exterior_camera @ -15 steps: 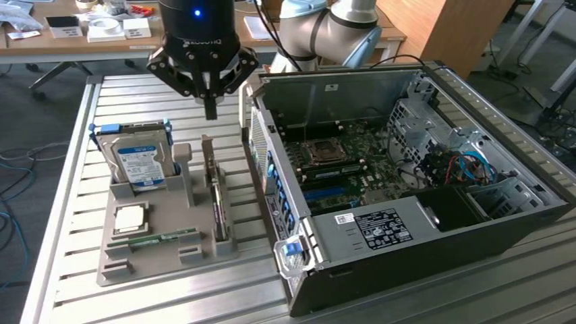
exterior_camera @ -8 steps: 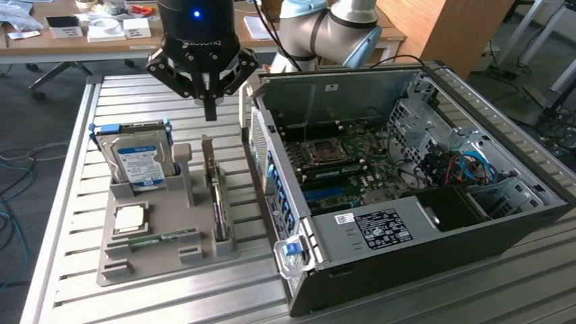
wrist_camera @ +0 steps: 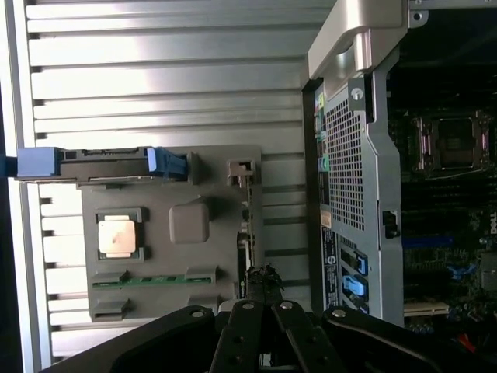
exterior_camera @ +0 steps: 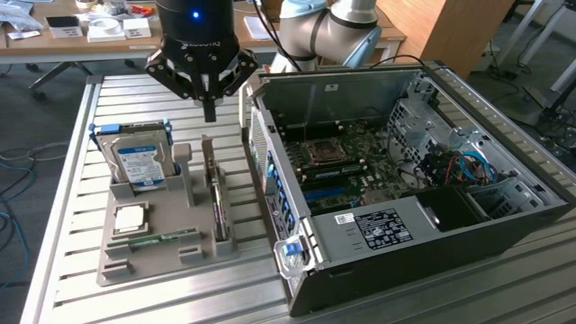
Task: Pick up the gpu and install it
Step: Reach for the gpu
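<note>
The gpu (exterior_camera: 216, 202) stands on edge just beside the open computer case (exterior_camera: 405, 223) wall, in the grey holder (exterior_camera: 148, 263); above its top edge is free air, where the gripper (exterior_camera: 210, 113) hangs, fingers together, holding nothing

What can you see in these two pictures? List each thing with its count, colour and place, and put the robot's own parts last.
gpu: one, dark, on edge in the holder slot nearest the case.
hard drive: one, blue-white label, blue rails, upright in the holder.
processor chip: one, silver, flat in the holder.
memory stick: one, green, lying in the holder.
holder: one, grey, on the table at the exterior view's left.
computer case: one, black and silver, open, at the exterior view's right.
table: one, silver slats.
arm: one, grey, behind the case.
gripper: one, black, shut, empty, above the gpu.
</note>
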You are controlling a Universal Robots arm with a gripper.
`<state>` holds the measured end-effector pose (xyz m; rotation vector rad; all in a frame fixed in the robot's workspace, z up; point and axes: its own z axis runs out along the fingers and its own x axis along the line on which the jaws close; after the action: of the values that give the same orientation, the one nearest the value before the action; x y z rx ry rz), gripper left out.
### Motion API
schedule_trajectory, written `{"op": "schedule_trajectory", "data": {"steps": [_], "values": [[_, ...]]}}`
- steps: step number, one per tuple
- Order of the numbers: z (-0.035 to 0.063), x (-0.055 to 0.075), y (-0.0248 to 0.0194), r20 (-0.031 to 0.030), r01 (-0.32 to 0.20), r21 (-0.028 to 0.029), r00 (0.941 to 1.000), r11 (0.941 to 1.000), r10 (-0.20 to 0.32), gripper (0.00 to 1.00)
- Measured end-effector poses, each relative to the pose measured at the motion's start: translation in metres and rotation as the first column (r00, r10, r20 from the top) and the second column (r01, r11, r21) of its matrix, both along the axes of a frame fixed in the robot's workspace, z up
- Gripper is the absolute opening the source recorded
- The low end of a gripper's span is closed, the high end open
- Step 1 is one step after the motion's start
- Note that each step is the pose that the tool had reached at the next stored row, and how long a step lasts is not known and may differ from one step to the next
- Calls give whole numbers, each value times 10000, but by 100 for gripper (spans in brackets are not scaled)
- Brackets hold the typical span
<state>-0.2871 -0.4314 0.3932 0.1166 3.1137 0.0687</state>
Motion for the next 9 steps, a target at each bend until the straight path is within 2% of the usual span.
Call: {"op": "schedule_trajectory", "data": {"steps": [4,9], "values": [[0,-6,-10,0,-1,0,10000,10000,1,11],[0,-20,-49,0,0,1,10000,10000,0,11]]}}
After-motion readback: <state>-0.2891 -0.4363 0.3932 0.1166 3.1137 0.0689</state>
